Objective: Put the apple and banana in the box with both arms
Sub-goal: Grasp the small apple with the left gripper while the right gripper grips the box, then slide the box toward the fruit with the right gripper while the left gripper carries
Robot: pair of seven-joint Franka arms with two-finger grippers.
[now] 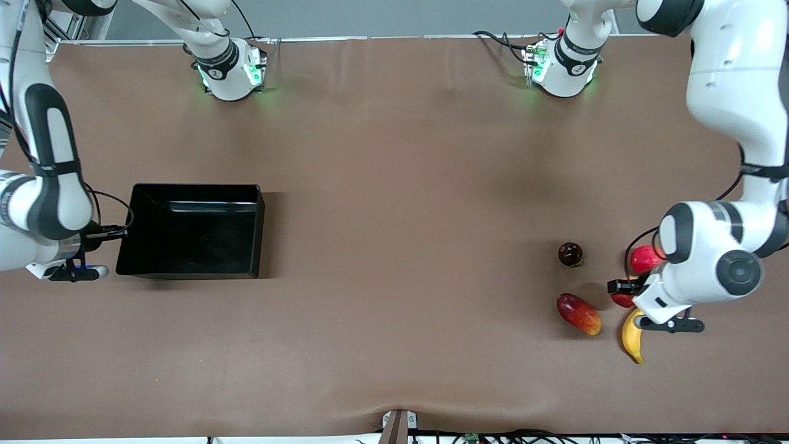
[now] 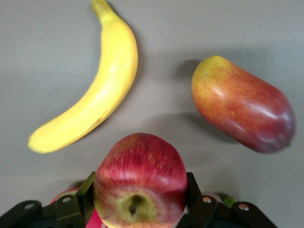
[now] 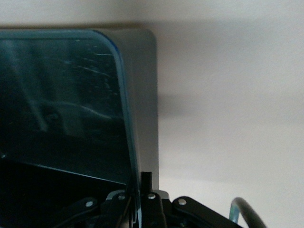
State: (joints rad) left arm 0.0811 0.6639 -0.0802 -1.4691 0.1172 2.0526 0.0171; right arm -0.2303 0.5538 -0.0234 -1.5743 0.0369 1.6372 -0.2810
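The banana (image 1: 632, 336) lies nearest the front camera, flat on the brown table (image 1: 394, 246) at the left arm's end: curved, smooth-skinned, firm enough to bear a pinch across its thick middle, though likely to bruise under hard pressure and to swing if taken near a tip. Just beside it, the apple (image 2: 140, 183) sits between the fingers of the left gripper (image 1: 624, 290), which are closed against its flanks; judged from the wrist view, the hold is across the widest part with the stem dimple showing. Rounded and glossy, it may slip if the pinch is off centre. Near it lie an oblong red-orange fruit (image 1: 578, 314), a plain red round fruit (image 1: 644, 258) and a dark round fruit (image 1: 570, 254). The box (image 1: 191, 229), rigid, stands well apart at the right arm's end; the right gripper (image 3: 137, 199) is clamped on its wall.
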